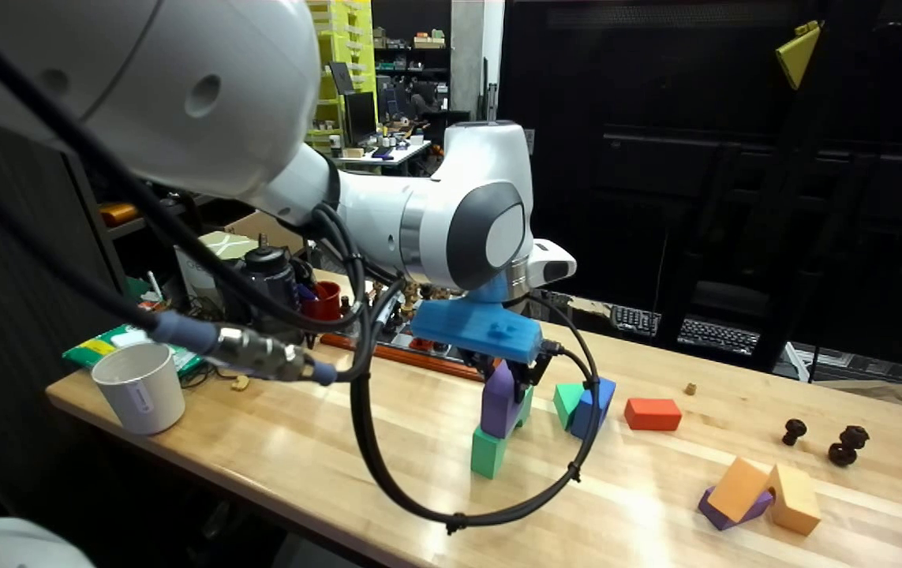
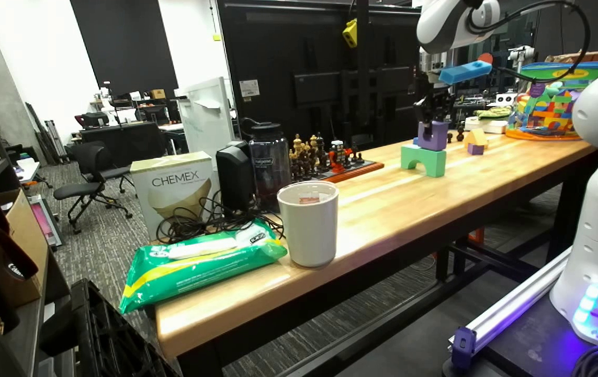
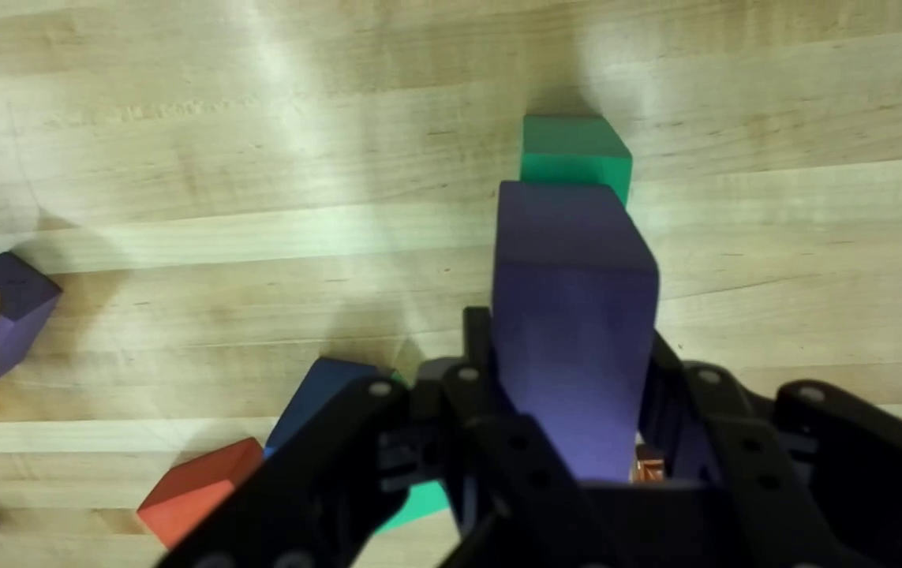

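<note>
We saw the gripper (image 3: 569, 333) pinching the purple block (image 1: 499, 406), its fingers (image 3: 477, 327) spread only as wide as the block between them. The block projected past the fingertips and was directly over the green arch (image 2: 423, 158); whether the two touched, we could not tell. Both were in from the long edges of the table (image 2: 372, 209), well apart from the corner near the white cup (image 2: 309, 230).

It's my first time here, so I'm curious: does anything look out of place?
Two things, mildly: dark pieces resembling chessmen sit away from the chessboard, where they'd seem to belong, and the green packet pokes past the end of the table. I see no spills.
</note>
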